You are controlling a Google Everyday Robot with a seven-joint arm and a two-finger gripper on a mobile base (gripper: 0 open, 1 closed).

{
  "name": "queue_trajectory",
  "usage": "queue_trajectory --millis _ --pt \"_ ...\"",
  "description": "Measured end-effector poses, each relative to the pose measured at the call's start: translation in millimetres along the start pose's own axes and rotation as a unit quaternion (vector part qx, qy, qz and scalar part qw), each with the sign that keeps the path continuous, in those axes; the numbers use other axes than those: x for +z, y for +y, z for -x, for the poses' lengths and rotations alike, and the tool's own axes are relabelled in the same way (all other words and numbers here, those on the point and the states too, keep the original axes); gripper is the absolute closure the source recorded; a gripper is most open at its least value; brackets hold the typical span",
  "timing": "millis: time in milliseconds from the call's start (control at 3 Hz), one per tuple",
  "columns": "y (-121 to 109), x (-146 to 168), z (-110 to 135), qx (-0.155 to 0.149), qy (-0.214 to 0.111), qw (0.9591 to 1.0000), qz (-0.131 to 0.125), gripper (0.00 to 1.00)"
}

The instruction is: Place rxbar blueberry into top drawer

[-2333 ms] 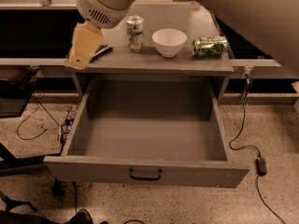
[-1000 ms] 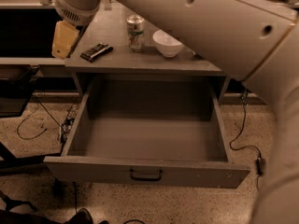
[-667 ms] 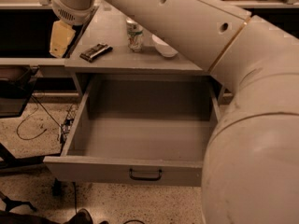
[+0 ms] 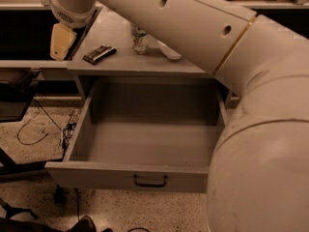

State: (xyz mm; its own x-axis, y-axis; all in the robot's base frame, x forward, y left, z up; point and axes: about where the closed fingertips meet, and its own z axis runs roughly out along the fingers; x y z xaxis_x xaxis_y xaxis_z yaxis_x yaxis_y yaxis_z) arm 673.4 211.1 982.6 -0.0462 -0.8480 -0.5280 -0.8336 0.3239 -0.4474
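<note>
- Gripper [image 4: 62,41] of pale yellow plastic, at the end of the thick cream arm [image 4: 193,23], hangs beyond the back left corner of the wide grey box-shaped top drawer [image 4: 145,146]. It is out past the left edge of the grey counter [image 4: 120,64] that lies over the drawer's back.
- You cannot tell from this view how wide the gripper stands.
- The small flat near-black wrapped rxbar blueberry [image 4: 99,53] lies flat on the counter, above and behind the drawer's back left corner. It is near the gripper's right side but apart from it.
- The drawer stands open toward you, with its small dark metal pull handle [image 4: 150,181] at the centre of the flat front panel.
- A pale drink can [image 4: 140,40] stands upright on the counter behind the drawer's back wall, to the right of the bar. A white bowl [image 4: 169,52] sits beside it, partly hidden by the arm.
- Dark cables [image 4: 67,129] lie on the speckled floor [image 4: 120,211] just left of the drawer.
- The arm covers the drawer's right side.
</note>
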Motion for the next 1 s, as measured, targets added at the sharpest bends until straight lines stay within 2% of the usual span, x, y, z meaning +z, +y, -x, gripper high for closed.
queue_trajectory --millis 333,667,1000 --pt "-16.5 28.3 -6.2 0.01 0.044 0.9987 -0.026 0.0" --pt "-33.4 66.9 -16.5 0.013 0.08 0.9964 -0.024 0.0" --pt "-43.8 108.2 -31.5 0.008 0.072 0.9974 0.006 0.0"
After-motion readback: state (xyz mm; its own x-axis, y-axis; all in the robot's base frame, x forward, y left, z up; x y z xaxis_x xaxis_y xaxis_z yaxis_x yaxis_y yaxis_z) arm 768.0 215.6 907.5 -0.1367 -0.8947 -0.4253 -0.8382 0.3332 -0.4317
